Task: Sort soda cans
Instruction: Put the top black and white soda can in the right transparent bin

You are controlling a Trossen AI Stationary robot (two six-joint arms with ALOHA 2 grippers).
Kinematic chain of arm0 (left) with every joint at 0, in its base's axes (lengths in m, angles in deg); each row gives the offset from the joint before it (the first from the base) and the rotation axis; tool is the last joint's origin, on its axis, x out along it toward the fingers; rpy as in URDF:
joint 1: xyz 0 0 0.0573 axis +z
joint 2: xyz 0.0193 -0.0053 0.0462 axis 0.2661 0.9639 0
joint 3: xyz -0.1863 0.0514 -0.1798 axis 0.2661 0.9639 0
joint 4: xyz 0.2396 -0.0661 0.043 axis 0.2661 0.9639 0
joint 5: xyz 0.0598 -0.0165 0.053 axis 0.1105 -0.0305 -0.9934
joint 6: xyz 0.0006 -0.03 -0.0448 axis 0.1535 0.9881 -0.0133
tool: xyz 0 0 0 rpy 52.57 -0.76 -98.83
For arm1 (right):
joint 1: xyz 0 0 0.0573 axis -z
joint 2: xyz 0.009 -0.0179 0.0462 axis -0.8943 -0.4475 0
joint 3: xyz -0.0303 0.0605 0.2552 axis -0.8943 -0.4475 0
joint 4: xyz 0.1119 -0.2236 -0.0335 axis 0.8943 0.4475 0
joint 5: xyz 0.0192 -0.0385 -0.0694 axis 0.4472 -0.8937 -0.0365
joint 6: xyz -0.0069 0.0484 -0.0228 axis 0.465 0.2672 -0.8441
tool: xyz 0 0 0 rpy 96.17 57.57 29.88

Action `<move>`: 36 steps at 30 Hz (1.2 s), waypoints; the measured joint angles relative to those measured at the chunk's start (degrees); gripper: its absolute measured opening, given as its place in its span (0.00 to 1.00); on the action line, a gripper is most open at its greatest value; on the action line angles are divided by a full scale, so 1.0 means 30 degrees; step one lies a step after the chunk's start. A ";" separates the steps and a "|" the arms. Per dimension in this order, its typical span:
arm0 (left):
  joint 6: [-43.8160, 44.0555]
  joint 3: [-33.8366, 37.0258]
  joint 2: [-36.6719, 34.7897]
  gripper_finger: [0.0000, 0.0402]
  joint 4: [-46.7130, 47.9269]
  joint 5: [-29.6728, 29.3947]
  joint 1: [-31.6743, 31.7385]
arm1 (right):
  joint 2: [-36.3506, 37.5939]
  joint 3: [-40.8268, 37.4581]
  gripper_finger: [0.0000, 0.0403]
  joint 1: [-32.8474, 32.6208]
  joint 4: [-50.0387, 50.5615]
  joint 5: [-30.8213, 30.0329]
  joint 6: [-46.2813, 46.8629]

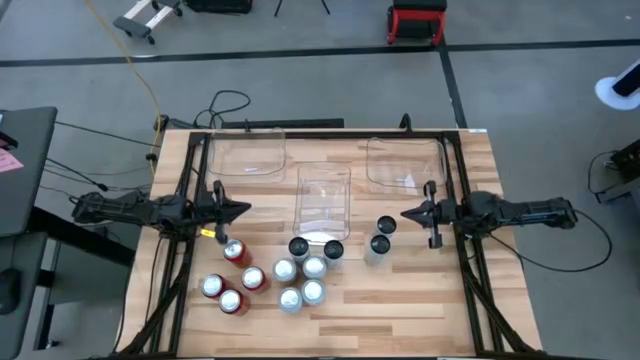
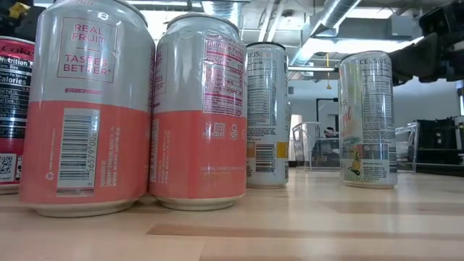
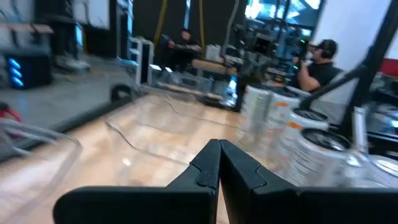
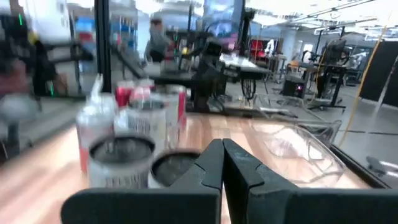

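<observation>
Wooden slats of the table [image 1: 400,320] carry every can in the high view: the red cans [image 1: 233,280] cluster toward the left front, the silver cans [image 1: 300,282] sit just right of them, and the dark cans [image 1: 381,235] stand in two pairs by the middle clear bin [image 1: 323,200]. The left gripper [image 1: 243,210] hangs clenched and empty above the table, just behind the nearest red can — no contact. The right gripper [image 1: 407,213] points inward, also clamped on nothing, just beside the right-hand dark pair.

At table height, two pink-and-silver cans [image 2: 138,109] fill the foreground, touching side by side, with taller slim cans [image 2: 367,119] standing farther back.

From the left wrist, pressed-together fingers [image 3: 205,168] aim across a clear bin; blurred cans [image 3: 292,134] stand to one side, apart from the tips.

From the right wrist, closed fingers [image 4: 214,165] sit near two dark can tops [image 4: 121,152] — whether touching is unclear.
</observation>
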 joint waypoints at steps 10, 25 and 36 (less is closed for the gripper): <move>-0.3140 0.0000 -0.0006 0.01 -0.4295 -0.1703 0.0007 | 0.0007 0.0071 0.07 0.1421 -0.3139 -0.2621 0.4830; -0.6616 0.0007 0.0015 0.03 -0.7380 -0.1397 -0.0007 | -0.0443 0.2148 0.07 0.3231 -0.3490 -0.2330 0.6834; -0.8294 0.0007 0.0022 0.03 -0.8614 -0.1902 0.0022 | -0.6461 0.8123 0.07 0.2279 0.0733 -0.1557 0.3343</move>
